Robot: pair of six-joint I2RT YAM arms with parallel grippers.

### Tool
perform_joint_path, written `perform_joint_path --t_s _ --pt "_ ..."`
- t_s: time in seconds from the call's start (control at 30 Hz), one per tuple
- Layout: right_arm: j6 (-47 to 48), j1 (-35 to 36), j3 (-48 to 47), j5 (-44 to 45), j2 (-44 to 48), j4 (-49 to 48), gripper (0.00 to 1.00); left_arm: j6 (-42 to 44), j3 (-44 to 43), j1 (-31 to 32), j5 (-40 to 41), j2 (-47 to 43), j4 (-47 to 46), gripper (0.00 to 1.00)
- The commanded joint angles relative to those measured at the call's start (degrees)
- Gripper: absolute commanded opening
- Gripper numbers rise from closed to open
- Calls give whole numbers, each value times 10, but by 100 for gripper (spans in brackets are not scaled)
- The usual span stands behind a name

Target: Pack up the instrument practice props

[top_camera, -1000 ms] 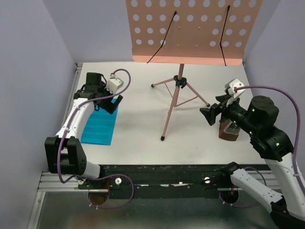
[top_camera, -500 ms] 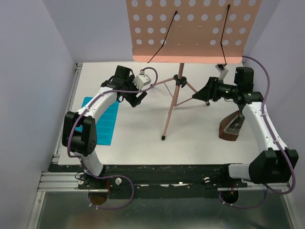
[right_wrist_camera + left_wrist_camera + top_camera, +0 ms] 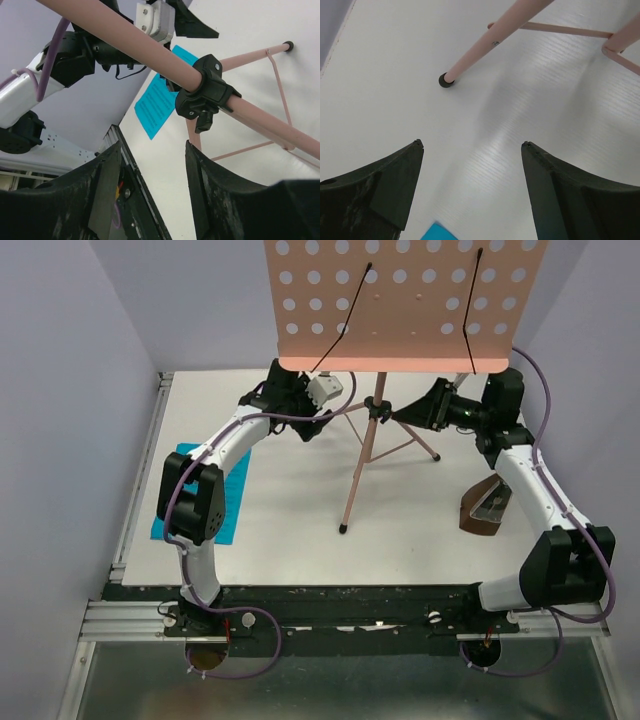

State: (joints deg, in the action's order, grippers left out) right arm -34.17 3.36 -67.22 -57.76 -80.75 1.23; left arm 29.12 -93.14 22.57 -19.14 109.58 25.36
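Because the pole of the music stand (image 3: 358,465) rises at the back of the table (image 3: 280,530) between both arms, your right gripper (image 3: 408,414), open and empty, sits nearest, the black collar (image 3: 207,92) just ahead, while the left gripper (image 3: 310,428), also open, faces only a foot (image 3: 446,80).

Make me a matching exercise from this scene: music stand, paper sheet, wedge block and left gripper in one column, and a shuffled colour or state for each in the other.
Column one:
1. music stand
2. paper sheet
3. wedge block
4. left gripper

Column two:
A. dark brown
B. open, holding nothing
C. pink, standing upright
D. bright blue, lying flat

Pairs: 1-C, 2-D, 3-A, 4-B.
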Motion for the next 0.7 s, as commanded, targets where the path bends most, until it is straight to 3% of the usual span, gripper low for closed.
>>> perform_joint_path --t_s 0.0,0.2,0.33,0.67 --pt "-10 28 -6 24 -20 -39 60 -21 -34 30 30 21 -35 88" --pt "9 38 -22 104 -30 24 51 -13 -48 53 20 27 -21 85" --pt "18 39 -12 148 -20 41 51 -33 -48 54 11 31 -24 85" --pt "53 60 -3 136 -42 -23 42 -49 -78 63 -22 52 -30 77"
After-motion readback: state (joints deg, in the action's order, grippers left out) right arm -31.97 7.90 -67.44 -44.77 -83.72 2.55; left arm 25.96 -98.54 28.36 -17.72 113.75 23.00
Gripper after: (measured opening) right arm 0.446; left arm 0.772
